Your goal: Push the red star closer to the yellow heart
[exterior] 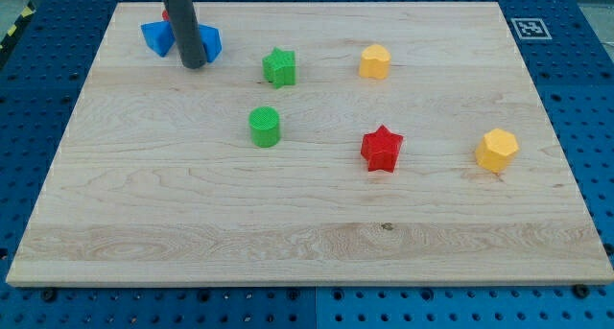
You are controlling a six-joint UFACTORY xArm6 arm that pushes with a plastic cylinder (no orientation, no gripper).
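Note:
The red star [382, 148] lies right of the board's middle. Two yellow blocks are in view: one [374, 60] above the star near the view's top, the other [496, 150] to the star's right near the board's right edge. I cannot make out which of them is the heart. My tip [193, 66] rests at the view's top left, far from the red star, between two blue blocks [156, 36] [210, 42].
A green star [279, 67] and a green cylinder [265, 126] lie left of the board's middle. A sliver of a red block [166, 15] shows behind the rod. The wooden board [307, 243] sits on a blue perforated table.

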